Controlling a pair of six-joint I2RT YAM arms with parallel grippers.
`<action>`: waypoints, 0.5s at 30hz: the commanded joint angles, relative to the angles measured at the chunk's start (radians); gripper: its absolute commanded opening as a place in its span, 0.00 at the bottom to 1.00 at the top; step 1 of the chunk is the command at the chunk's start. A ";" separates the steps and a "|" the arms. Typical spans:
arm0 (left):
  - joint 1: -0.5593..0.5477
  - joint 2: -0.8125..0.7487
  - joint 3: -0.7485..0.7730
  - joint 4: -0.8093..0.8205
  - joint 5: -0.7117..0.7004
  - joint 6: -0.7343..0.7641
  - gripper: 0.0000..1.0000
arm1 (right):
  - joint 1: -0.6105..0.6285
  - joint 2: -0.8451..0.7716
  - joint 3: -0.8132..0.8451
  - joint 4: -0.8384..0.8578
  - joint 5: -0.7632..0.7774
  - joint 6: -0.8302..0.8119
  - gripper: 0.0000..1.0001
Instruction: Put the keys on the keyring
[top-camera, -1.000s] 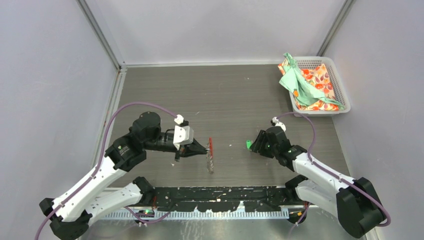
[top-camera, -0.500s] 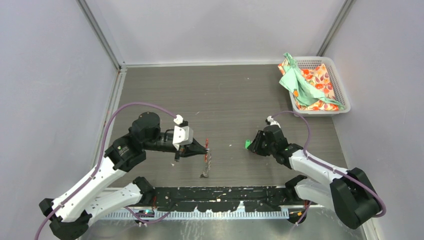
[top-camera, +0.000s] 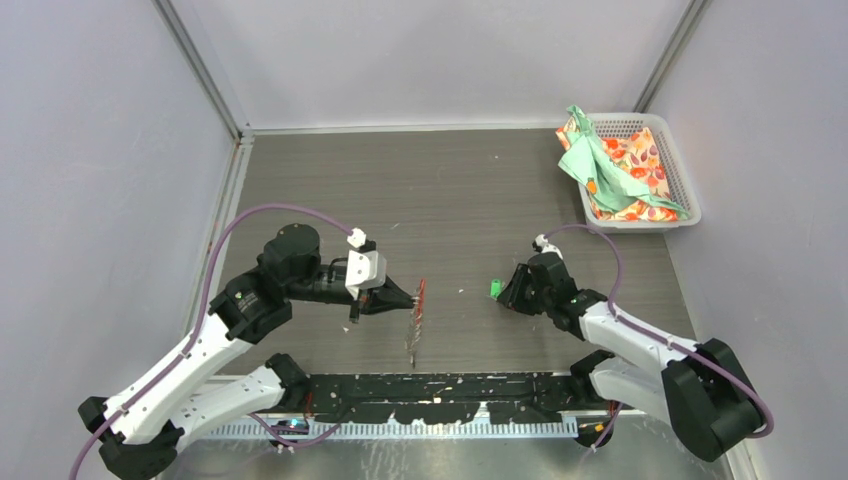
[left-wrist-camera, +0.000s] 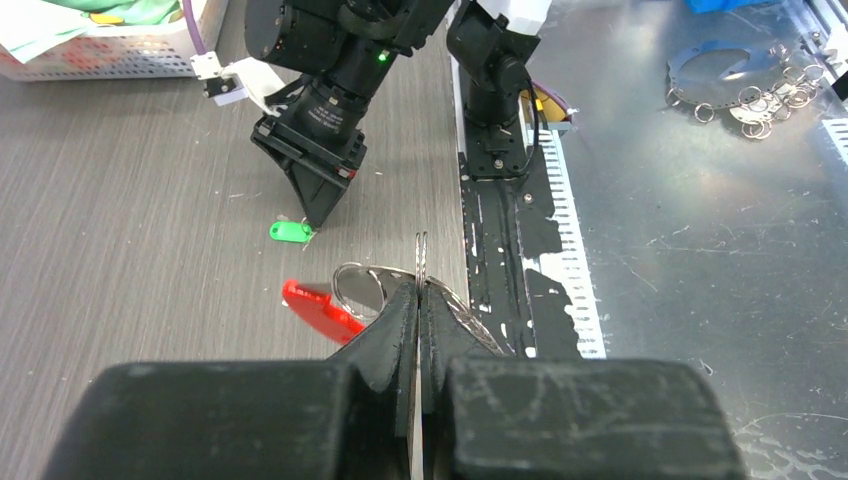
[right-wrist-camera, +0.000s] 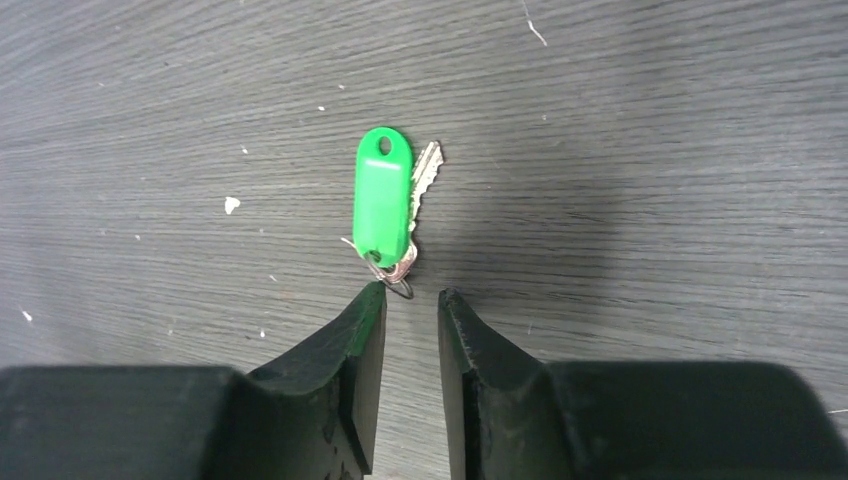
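right fingers (right-wrist-camera: 362, 335) narrowed near the green-tagged silver key (right-wrist-camera: 383, 200).

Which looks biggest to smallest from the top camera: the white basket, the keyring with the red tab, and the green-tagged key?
Largest: white basket.
Then: keyring.
Smallest: green-tagged key.
The keyring may sit slightly nearer the camera, but the gaps are too plain for that to change the order.
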 joint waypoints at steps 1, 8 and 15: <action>0.004 -0.011 0.018 0.059 0.006 -0.016 0.00 | -0.004 0.021 0.016 0.000 0.025 -0.014 0.33; 0.004 -0.015 0.014 0.059 0.002 -0.017 0.00 | -0.004 0.038 0.000 0.059 0.020 -0.003 0.24; 0.004 -0.012 0.008 0.060 0.010 -0.019 0.00 | -0.003 0.046 0.013 0.080 0.014 -0.026 0.08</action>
